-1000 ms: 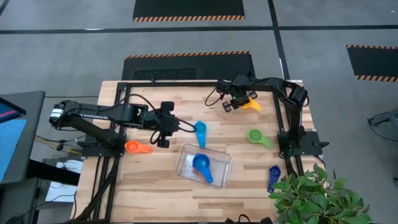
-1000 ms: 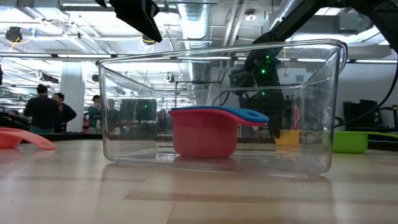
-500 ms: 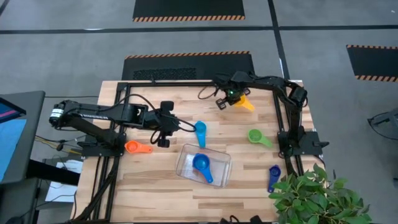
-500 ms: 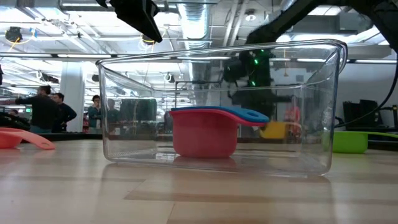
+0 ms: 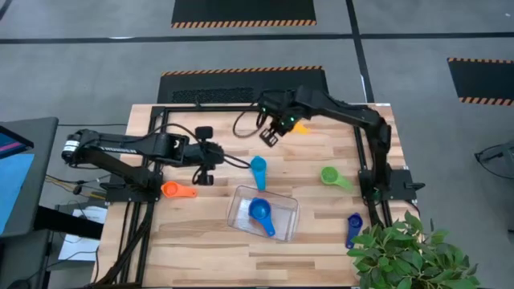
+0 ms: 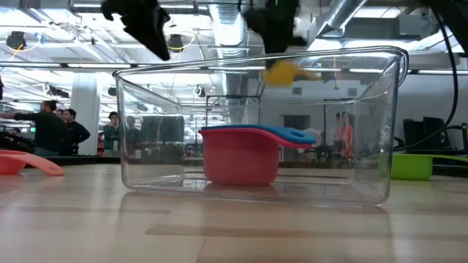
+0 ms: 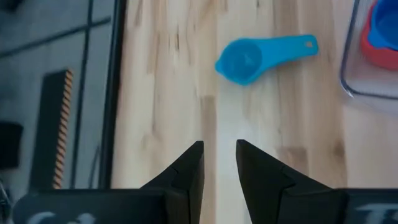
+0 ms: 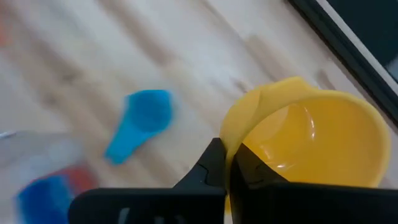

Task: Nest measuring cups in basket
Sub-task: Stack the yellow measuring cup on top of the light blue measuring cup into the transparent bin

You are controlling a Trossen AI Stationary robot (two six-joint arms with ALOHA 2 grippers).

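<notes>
My right gripper (image 5: 271, 135) hangs above the far middle of the table, shut on a yellow measuring cup (image 5: 299, 127), which is raised high in the low view (image 6: 282, 71). My left gripper (image 5: 202, 178) hovers open over bare wood at left of centre, holding nothing. A light blue cup (image 5: 258, 168) lies ahead of it. The clear basket (image 5: 281, 225) sits near the middle front. Inside it a dark blue cup (image 5: 260, 213) is nested in a red cup (image 6: 240, 162). Orange (image 5: 177, 190), green (image 5: 333, 177) and dark blue (image 5: 353, 229) cups lie on the table. My right gripper pinches the yellow cup between its two fingers (image 8: 214, 163) by the rim and side wall of the bowl (image 8: 245, 127). The bowl (image 8: 317, 140) sticks out past the fingers with its opening showing. The cup is lifted clear of the table.
Black frame rails (image 5: 161, 120) run along the table's far and side edges. A potted plant (image 5: 405, 253) overhangs the near right corner. People stand in the room behind the table (image 6: 51, 128).
My right gripper has shut on the yellow cup near the far right, lifted it clear, and carried it up and toward the table's left. My left gripper has shifted slightly toward the left edge.
</notes>
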